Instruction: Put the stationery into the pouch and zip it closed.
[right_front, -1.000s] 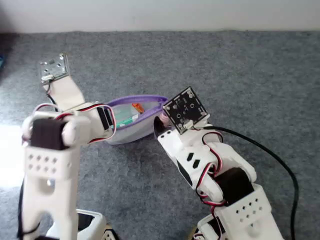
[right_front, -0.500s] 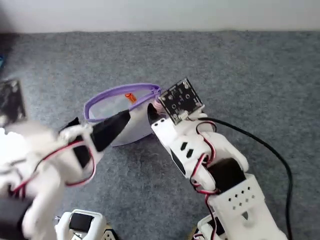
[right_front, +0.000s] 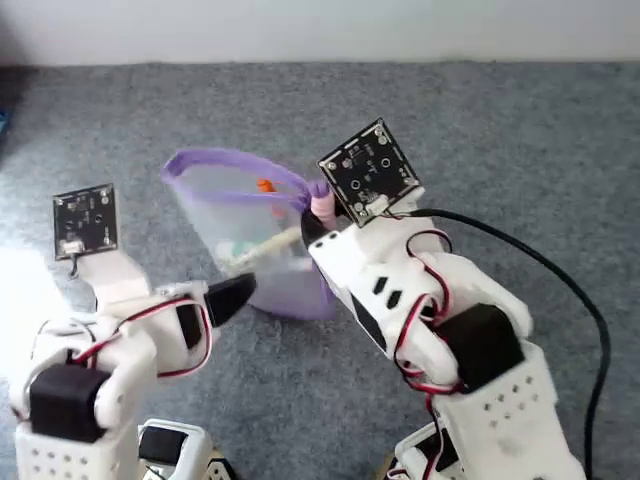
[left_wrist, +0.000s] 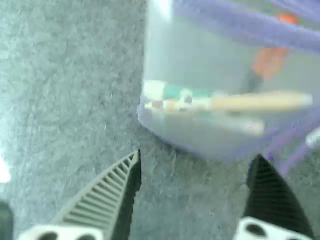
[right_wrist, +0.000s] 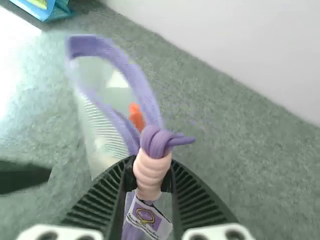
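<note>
A clear pouch (right_front: 250, 240) with a purple zip rim stands tilted up on the grey carpet, its mouth wide open. Inside lie an orange item (right_front: 265, 186), a green-and-white piece (left_wrist: 175, 92) and a wooden stick (left_wrist: 260, 102). My right gripper (right_front: 318, 215) is shut on the pink zipper pull (right_wrist: 149, 172) at the pouch's right end, under a purple knot (right_wrist: 157, 140). My left gripper (left_wrist: 197, 157) is open just short of the pouch's (left_wrist: 225, 65) lower side, not touching it; one dark finger (right_front: 232, 295) shows in the high view.
A black cable (right_front: 560, 290) runs over the carpet right of the right arm. A white wall (right_front: 320, 30) bounds the far side. A blue object (right_wrist: 42, 7) lies far off beyond the pouch. Bare carpet (right_front: 520, 130) lies at the far right.
The left arm drew back from the pouch's left end toward the near left, gripper open. The right gripper raised the pull, tipping the pouch more upright with its mouth narrower.
</note>
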